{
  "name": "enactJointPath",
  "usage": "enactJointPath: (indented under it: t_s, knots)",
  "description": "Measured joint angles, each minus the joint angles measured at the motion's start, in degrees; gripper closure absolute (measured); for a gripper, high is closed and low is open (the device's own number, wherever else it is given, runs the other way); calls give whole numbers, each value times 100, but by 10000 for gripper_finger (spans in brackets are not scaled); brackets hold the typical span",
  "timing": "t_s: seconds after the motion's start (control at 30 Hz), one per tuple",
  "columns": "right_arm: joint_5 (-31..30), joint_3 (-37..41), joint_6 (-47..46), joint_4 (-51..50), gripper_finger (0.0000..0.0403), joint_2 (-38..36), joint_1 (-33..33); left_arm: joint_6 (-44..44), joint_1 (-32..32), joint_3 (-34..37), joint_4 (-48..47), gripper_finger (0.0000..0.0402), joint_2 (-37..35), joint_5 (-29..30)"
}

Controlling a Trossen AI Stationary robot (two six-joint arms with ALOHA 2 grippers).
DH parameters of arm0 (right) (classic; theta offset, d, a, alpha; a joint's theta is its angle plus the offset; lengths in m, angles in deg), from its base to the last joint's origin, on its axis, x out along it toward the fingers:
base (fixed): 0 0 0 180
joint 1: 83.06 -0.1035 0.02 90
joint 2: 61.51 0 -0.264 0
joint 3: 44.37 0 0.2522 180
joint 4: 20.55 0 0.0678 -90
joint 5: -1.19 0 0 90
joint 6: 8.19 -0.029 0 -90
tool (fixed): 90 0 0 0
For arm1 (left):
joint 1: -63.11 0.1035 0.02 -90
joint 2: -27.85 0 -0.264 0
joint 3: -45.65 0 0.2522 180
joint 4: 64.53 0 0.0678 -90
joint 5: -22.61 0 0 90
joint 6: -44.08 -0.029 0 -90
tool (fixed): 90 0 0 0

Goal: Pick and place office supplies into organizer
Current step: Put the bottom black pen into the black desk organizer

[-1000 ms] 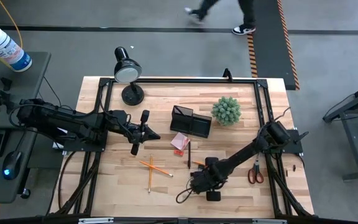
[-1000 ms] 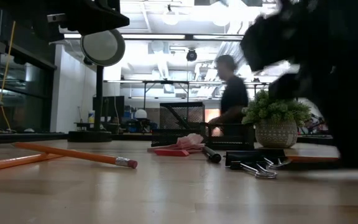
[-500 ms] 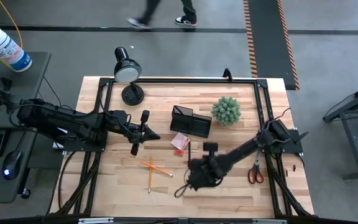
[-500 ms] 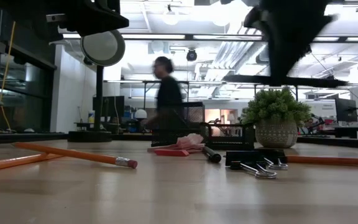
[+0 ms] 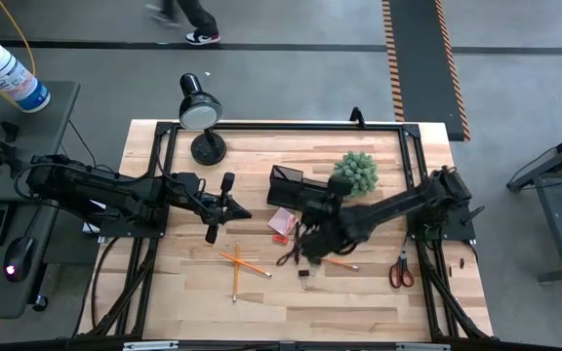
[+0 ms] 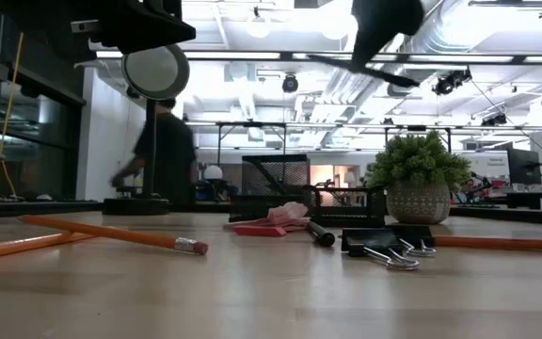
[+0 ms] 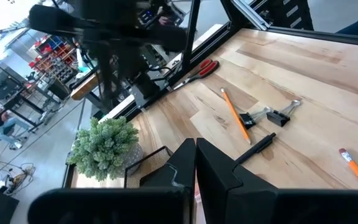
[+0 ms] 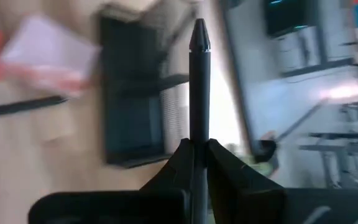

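My right gripper [image 5: 308, 216] hovers over the table's middle, just near of the black organizer [image 5: 299, 190], shut on a black pen [image 8: 199, 93]. The low view shows it high up [image 6: 384, 24]. My left gripper [image 7: 196, 168] waits shut above the table's left part [image 5: 220, 207]. Lying flat on the wood are orange pencils [image 5: 242, 261], another pencil [image 7: 235, 112], a second black pen [image 7: 257, 147], binder clips [image 7: 272, 115], the pink sticky-note pad [image 5: 282, 222] and red-handled scissors [image 5: 400, 268]. My right gripper pinches the black pen between its two fingers [image 8: 219, 163]. The pen lies across the fingertips, and its ends stick out on both sides of them. It is lifted clear of the table. The part inside the fingers is hidden by them.
A green plant ball [image 5: 356, 173] stands right of the organizer, and a black desk lamp [image 5: 201, 112] stands at the far left corner. A black frame rail runs round the table. A person walks on the floor beyond the far edge [image 5: 188, 19].
My right gripper has risen from the table's near part and swung toward the far edge, up to the organizer, carrying the black pen clear of the wood. The person beyond the table has walked toward the left.
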Motion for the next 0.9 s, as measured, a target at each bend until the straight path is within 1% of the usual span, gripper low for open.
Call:
enactJointPath:
  t_s: [0.07, 0.17, 0.23, 0.3, 0.4, 0.47, 0.53, 0.63, 0.77, 0.9]
  knots:
    - [-443, 287, 3, 211, 386, -312, 167, -1, 0, 0, 0, 399, 0, -2]
    - [-858, 963, -62, 728, 387, -917, 435, -5, 0, 0, 8, 399, 0, 0]
    - [-909, 1528, 45, 1338, 389, -1379, 618, -20, 0, -1, 20, 399, 0, 0]
    - [-839, 2087, 362, 2246, 389, -1849, 796, -109, -1, 0, 45, 399, 0, 0]
    - [-436, 2961, 1194, 4189, 389, -2493, 1020, -147, 0, 0, 86, 399, 0, 0]
    - [-121, 3532, 1874, 5685, 389, -2814, 1142, -147, 0, 0, 137, 399, 0, 0]
    - [302, 4110, 2470, 7163, 389, -3032, 1297, -148, 0, 0, 205, 399, 0, 0]
    - [1046, 4800, 2992, 9023, 389, -3136, 1593, -147, -1, 0, 236, 399, 0, 0]
    - [1764, 5478, 3146, 10697, 389, -3059, 2054, -145, 0, 0, 240, 399, 0, 0]
    - [2343, 5823, 3099, 11886, 389, -2772, 2612, -146, -1, -2, 365, 399, 0, -1]
